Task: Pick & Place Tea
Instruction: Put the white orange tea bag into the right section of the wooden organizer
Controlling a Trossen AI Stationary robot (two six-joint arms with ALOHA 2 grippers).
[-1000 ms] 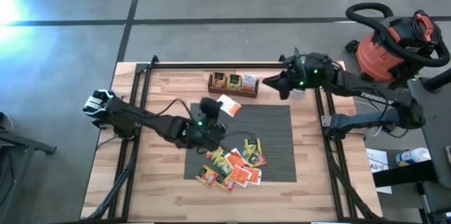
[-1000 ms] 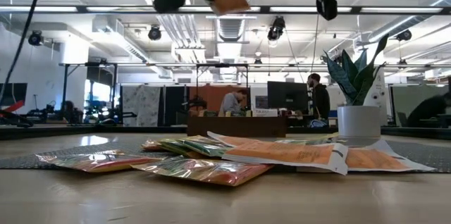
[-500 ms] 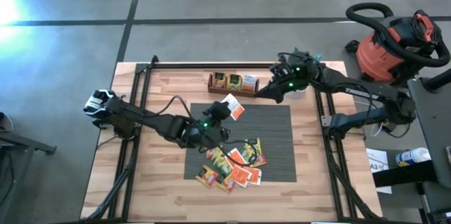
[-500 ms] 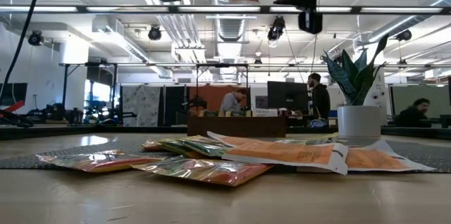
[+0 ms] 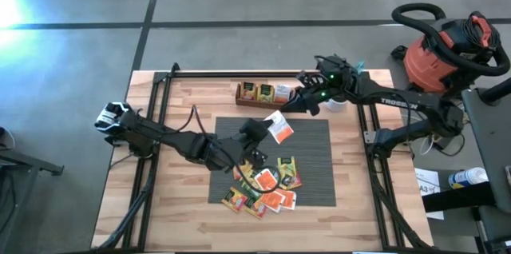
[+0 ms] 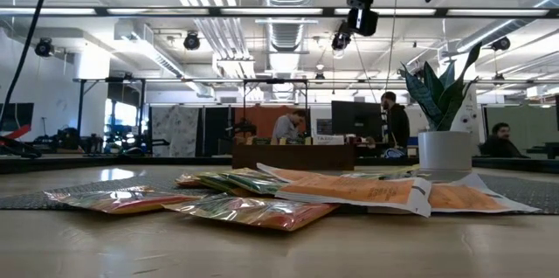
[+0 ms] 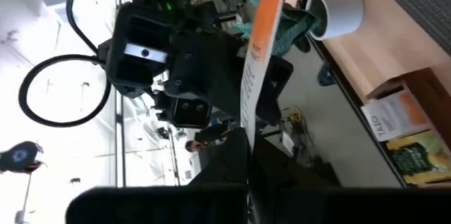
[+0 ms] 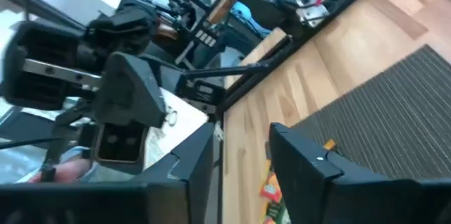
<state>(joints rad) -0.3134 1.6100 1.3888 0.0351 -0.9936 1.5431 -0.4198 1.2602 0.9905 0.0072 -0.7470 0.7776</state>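
Note:
My left gripper (image 5: 267,130) is shut on one white and orange tea sachet (image 5: 279,126), held high over the far part of the grey ribbed mat (image 5: 319,150). My right gripper (image 5: 290,108) is open and points at that sachet from the far right. In the right wrist view the sachet is not between its fingers (image 8: 310,168). Several more tea sachets (image 5: 267,186) lie in a loose heap on the mat's near part. A few others stand in the dark wooden tray (image 5: 239,93) at the far edge. My left gripper pinches the sachet between its two fingers at the end nearest the wrist (image 7: 246,136), coming about level from the table's left. The sachet shows edge-on and sticks out past the fingertips, lifted clear of the mat. I cannot tell whether my right gripper touches the sachet.
A white pot (image 5: 338,104) with a plant (image 6: 445,151) stands on the table at the far right, under my right arm. A red shop vacuum (image 5: 447,54) sits on the floor beyond the table's right edge. Black frame rails (image 5: 239,72) run along the table's far edge and sides.
My left gripper has risen and gone toward the table's right with the sachet, rolling its wrist; the sachet has left the top of the low view. My right gripper has come from the far right toward the sachet, dropping a little and turning toward it.

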